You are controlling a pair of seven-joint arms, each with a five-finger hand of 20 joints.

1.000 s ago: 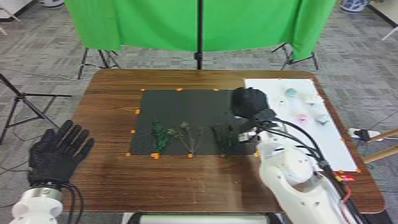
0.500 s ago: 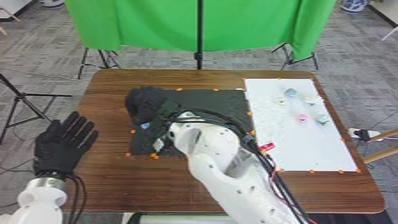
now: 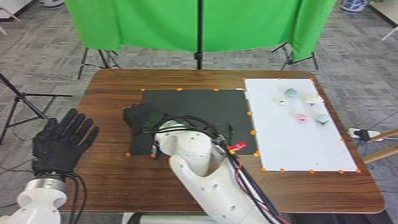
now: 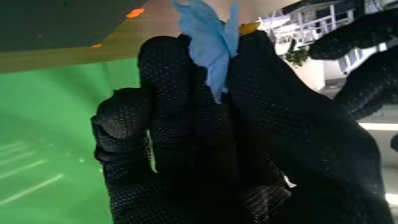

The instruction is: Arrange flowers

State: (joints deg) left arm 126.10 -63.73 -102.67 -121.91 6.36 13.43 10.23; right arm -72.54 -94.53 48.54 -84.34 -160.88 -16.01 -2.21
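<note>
Blue flower (image 4: pixel 211 47) pinched at the black mat (image 3: pixel 209 100), and gently does it!
Right hand (image 3: pixel 140 116) drawn narrow, thumb and fingers closed around the blue flower, over the mat's left side; left hand (image 3: pixel 60 145) spread wide and straight beside the mat. Likely step: laying or fitting the bloom among the greenery. So, light pinch, no crushing those thin petals; stem lined up first, slow lowering, then fingers parted evenly, wrist steady to avoid snagging a leaf. Now the count: one blue flower in the grip, five blooms (image 3: pixel 302 118) loose on the white board (image 3: pixel 306 150), two hands, one mat, one board. Green sprigs: at least one (image 4: pixel 296 56), past the right hand; full number, cannot tell, with the right arm across the mat.
</note>
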